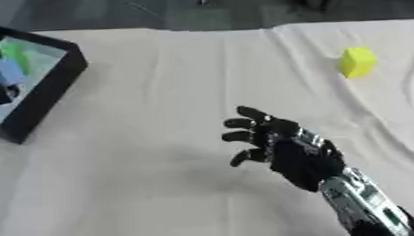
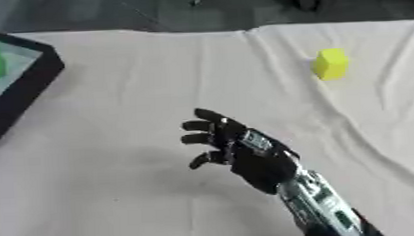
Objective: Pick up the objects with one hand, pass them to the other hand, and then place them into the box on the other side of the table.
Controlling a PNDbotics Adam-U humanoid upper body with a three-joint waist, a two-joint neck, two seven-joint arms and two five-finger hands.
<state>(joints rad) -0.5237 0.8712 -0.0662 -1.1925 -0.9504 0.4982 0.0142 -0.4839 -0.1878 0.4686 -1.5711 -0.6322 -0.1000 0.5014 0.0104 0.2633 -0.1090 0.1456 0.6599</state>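
A yellow block lies on the white cloth at the far right of the table. My right hand hovers over the middle of the table, well short of the block, its fingers spread and relaxed and nothing in it. A black box sits at the far left edge; inside it show a green piece and a blue piece. My left hand shows partly at the left edge, at the black box.
The white tablecloth has creases running down its right side near the block. A dark floor and some dark shapes lie beyond the table's far edge.
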